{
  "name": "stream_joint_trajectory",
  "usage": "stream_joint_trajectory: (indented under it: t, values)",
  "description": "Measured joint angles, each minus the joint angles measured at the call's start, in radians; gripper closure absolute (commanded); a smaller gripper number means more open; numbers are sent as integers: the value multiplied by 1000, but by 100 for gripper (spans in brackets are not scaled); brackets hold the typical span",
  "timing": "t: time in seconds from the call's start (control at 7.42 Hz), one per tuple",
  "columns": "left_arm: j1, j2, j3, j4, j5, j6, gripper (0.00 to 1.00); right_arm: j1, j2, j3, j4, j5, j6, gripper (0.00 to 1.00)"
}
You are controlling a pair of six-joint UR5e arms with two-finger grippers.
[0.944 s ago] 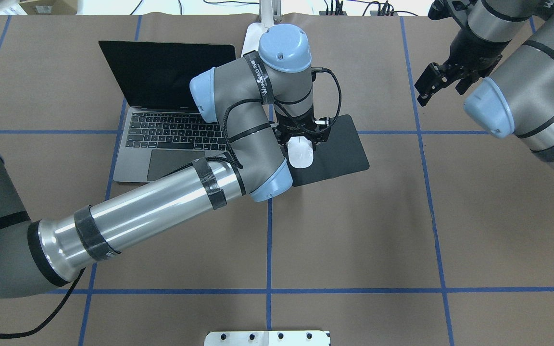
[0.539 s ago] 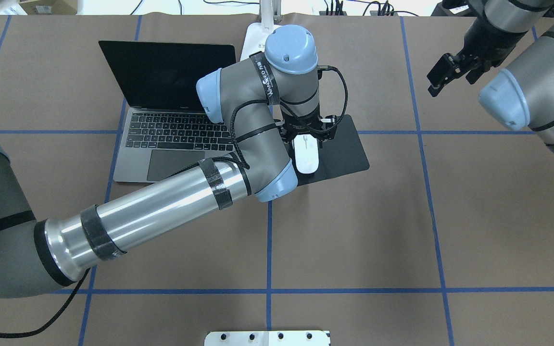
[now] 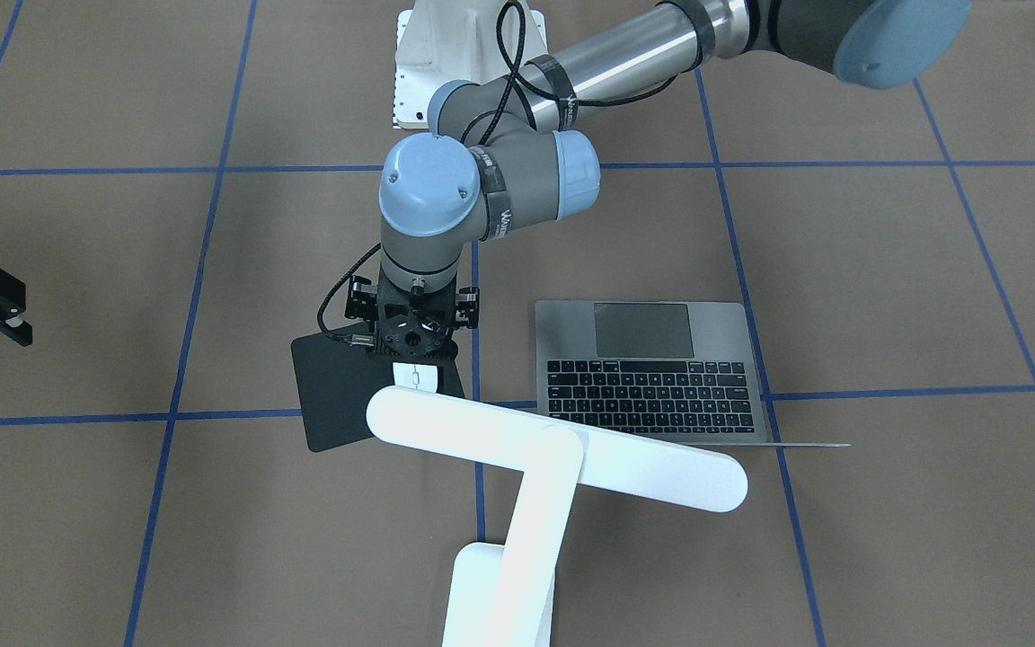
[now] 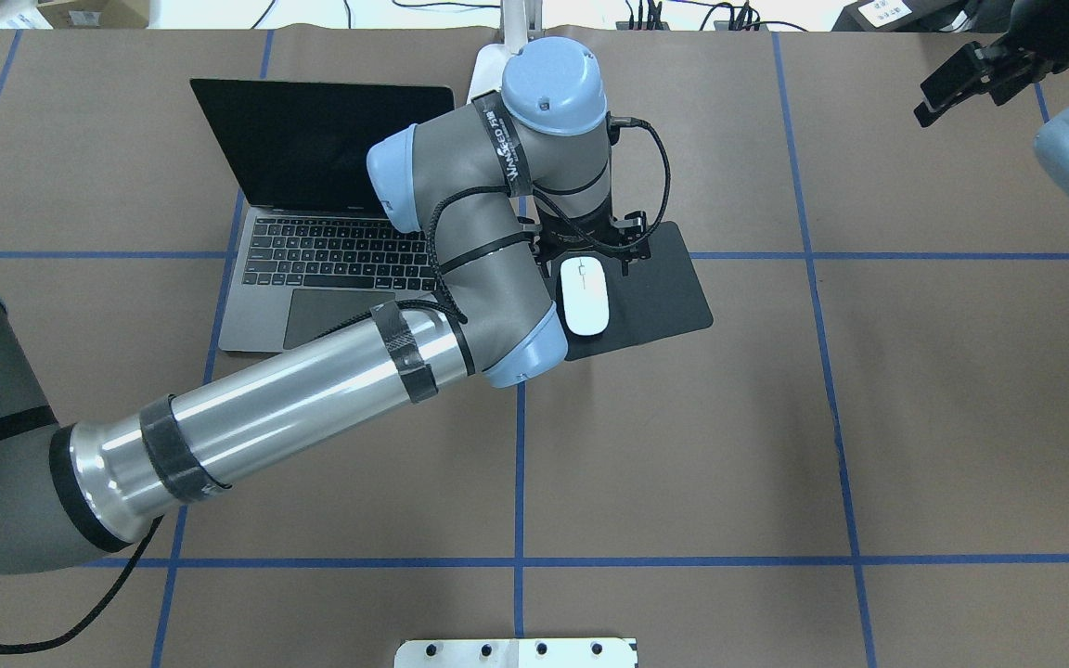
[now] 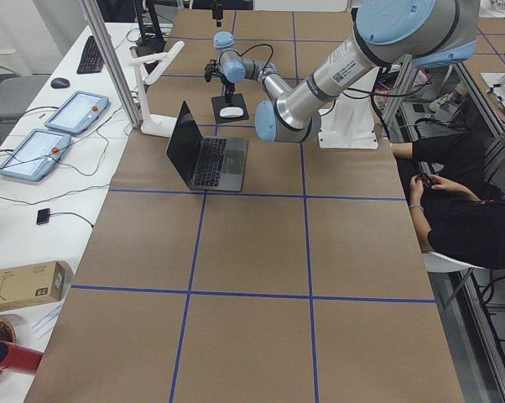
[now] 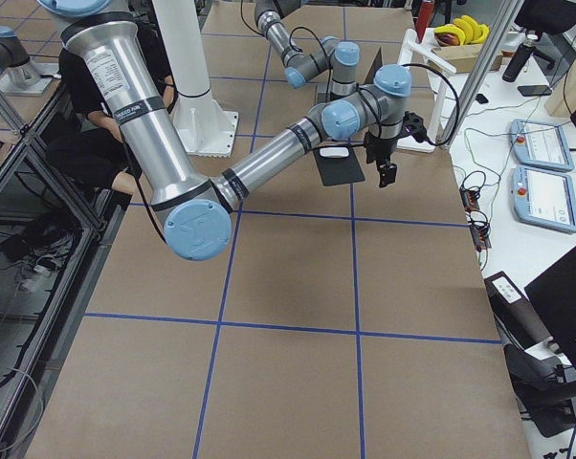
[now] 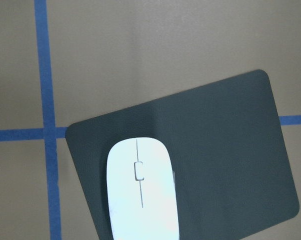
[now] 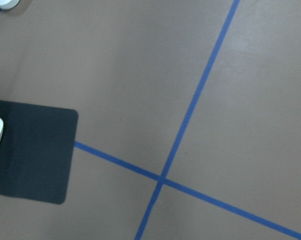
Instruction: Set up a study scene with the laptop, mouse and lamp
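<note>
The white mouse (image 4: 585,295) lies on the left part of the black mat (image 4: 664,288), and the left wrist view shows it flat there (image 7: 142,195). My left gripper (image 4: 586,252) hangs just above the mouse's far end, open, not touching it. The dark-grey laptop (image 4: 330,269) stands open to the left of the mat. The white lamp (image 3: 553,449) stands behind them with its bar head beyond the mat's far edge; its base (image 4: 490,70) is mostly hidden by my left wrist. My right gripper (image 4: 966,79) is open and empty, high at the far right.
The white bolted pedestal (image 4: 516,652) sits at the near edge. Blue tape lines cross the brown table (image 4: 683,445). My left forearm (image 4: 293,408) lies across the near left, over the laptop's corner. Cables and tablets lie beyond the far edge.
My right gripper has moved up and away toward the far right corner. My left wrist shifted right, then back left, and the mouse now shows whole on the mat.
</note>
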Motion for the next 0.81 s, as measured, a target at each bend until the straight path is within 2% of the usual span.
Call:
stream_joint_trajectory:
  t: [0.13,0.27,0.4,0.54,0.81]
  values:
    - [-20,47,-126,148,0,56,0,24,-32,3,2,1,-1,0]
    - [-47,131,-308,315,0,152,0,49,-75,12,5,3,-5,0]
    - [-94,255,-497,423,-2,256,0,74,-120,19,7,6,-15,0]
    - [-157,368,-619,470,-4,371,0,95,-164,22,9,8,-27,0]
    - [-347,531,-687,493,-32,660,0,148,-233,23,10,14,-40,0]
